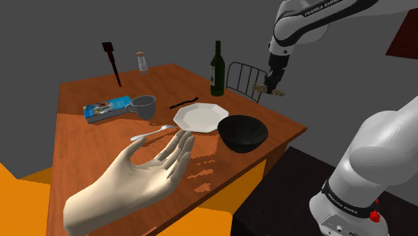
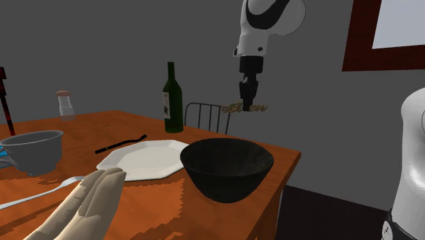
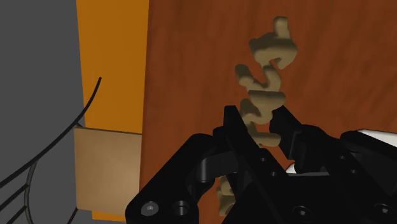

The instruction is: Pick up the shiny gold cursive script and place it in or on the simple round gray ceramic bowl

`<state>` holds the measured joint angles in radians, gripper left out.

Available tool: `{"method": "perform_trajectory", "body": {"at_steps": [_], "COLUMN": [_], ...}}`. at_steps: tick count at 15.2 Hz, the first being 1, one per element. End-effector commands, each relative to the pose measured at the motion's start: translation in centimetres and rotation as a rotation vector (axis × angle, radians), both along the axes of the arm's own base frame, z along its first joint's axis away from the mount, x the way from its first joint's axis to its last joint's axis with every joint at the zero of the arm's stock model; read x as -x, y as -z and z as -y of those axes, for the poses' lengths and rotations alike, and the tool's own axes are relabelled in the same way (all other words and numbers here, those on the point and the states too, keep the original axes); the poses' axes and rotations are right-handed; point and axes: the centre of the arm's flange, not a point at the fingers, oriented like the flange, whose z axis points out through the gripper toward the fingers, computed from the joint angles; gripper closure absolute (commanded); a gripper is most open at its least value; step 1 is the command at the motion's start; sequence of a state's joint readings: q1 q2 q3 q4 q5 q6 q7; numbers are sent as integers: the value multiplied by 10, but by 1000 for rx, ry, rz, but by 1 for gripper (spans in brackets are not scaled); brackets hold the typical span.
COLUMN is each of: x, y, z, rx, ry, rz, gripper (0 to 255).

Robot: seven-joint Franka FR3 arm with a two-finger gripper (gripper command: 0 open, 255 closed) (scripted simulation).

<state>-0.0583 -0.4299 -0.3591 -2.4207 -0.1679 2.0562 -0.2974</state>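
My black gripper [image 1: 273,85] hangs in the air above the table's far right edge, shut on the tan-gold cursive script [image 1: 269,88]. In the second exterior view the script [image 2: 235,107] sticks out sideways from both sides of the gripper [image 2: 248,101], above and behind the bowl. In the wrist view the script [image 3: 267,79] runs on past the fingers [image 3: 236,127] that clasp it, over the brown tabletop. The dark round bowl [image 1: 242,133] stands near the table's right edge beside a white plate [image 1: 201,116]; it is black in the second exterior view too [image 2: 226,168].
A green bottle [image 1: 217,70], a grey mug [image 1: 143,106], a fork [image 1: 153,133], a black stick [image 1: 185,102], a book [image 1: 107,108], a shaker [image 1: 141,62] and a large pale hand model [image 1: 127,181] share the table. A wire chair [image 1: 242,77] stands behind it.
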Motion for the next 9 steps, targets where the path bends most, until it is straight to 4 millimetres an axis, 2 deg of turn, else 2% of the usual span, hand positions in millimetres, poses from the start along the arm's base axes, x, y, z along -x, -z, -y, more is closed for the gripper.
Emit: {"method": "perform_trajectory", "body": {"at_steps": [1,6,9], "x": [1,1,8], "y": [-12,-35,-36], "z": [0,0,-39], "rx": [0,0,0], "ry": [0,0,0], "rz": [0,0,0], "gripper": [255,255,255]}}
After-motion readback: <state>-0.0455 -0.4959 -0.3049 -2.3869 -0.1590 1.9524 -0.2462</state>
